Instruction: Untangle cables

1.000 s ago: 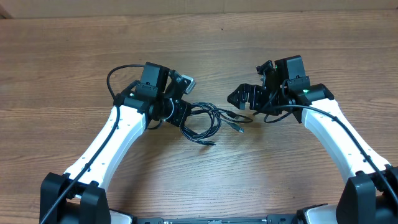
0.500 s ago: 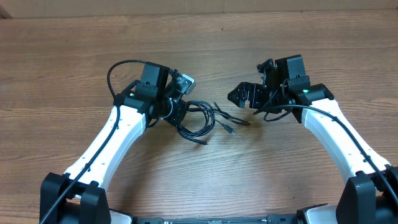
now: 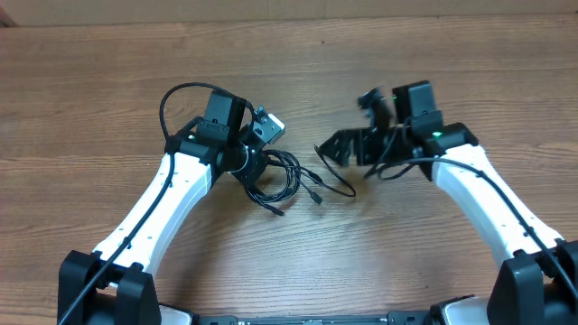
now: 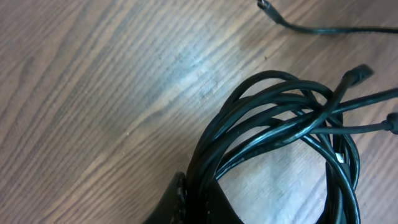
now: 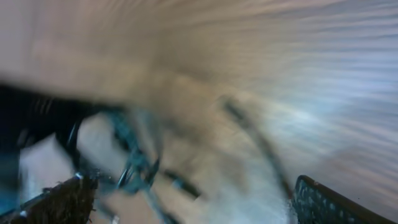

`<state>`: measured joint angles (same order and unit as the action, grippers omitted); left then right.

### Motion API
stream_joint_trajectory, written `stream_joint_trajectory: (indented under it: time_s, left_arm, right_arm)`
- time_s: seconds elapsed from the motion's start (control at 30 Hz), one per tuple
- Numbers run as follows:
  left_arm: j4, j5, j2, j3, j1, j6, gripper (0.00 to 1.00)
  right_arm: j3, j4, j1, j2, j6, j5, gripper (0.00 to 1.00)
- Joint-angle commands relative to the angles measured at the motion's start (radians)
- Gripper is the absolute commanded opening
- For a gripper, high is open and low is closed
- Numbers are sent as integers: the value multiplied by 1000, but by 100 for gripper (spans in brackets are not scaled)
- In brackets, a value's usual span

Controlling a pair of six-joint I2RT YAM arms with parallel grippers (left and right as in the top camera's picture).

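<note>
Showing only from the left wrist: left jaws clenched on looped cables (image 4: pixel 298 121).

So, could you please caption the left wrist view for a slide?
Left gripper shut on looped black cables, wooden table behind.

Thin black cables (image 3: pixel 280 176): looped tangle pinched in my left claw (image 3: pixel 250 165), loose plug ends splayed rightward above worktop (image 3: pixel 298 262).

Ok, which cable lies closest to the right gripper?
The single loose strand curving right beside the right gripper; the others are looped in the coil held by the left gripper.
</note>
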<state>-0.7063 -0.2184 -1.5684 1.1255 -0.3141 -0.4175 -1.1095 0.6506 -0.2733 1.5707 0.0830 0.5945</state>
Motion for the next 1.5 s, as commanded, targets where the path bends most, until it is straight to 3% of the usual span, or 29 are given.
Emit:
stream_joint_trajectory:
  time_s: [0.0, 0.13, 0.3, 0.53, 0.63, 0.7, 0.77, 0.8, 1.07, 1.23, 1.37, 1.47]
  left_arm:
    - [-61, -11, 19, 70, 1, -33, 4]
    - [-186, -23, 19, 141, 1, -73, 4]
    - [-263, -43, 19, 222, 2, -81, 4]
    - [-281, -123, 19, 285, 2, -76, 4]
    - [-283, -127, 19, 285, 2, -72, 4]
    - [-283, -130, 19, 285, 2, -72, 4]
    - [-285, -130, 19, 285, 2, -73, 4]
    - [-286, -129, 19, 285, 2, -73, 4]
    - [-234, -55, 18, 285, 2, -26, 4]
    - [-136, -40, 18, 285, 2, 187, 4]
    - [-72, -33, 18, 285, 2, 327, 4]
    - [-33, -33, 18, 285, 2, 439, 4]
  right_arm:
    - [4, 25, -87, 1, -269, 105, 100]
    - [5, 32, -146, 1, -364, 61, 100]
    - [5, 37, -175, 2, -377, 25, 100]
    - [5, 95, -208, 2, -433, 32, 83]
    - [5, 104, -210, 2, -433, 35, 62]
    - [5, 97, -210, 2, -431, 36, 31]
    - [4, 89, -210, 2, -426, 36, 9]
    - [2, 87, -209, 2, -418, 36, 4]
    - [-149, 220, -208, -12, -237, 36, 4]
    - [-290, 388, -208, -38, -72, 72, 4]
    - [-292, 369, -209, -39, 106, 231, 4]
    - [-292, 320, -210, -39, 272, 245, 4]
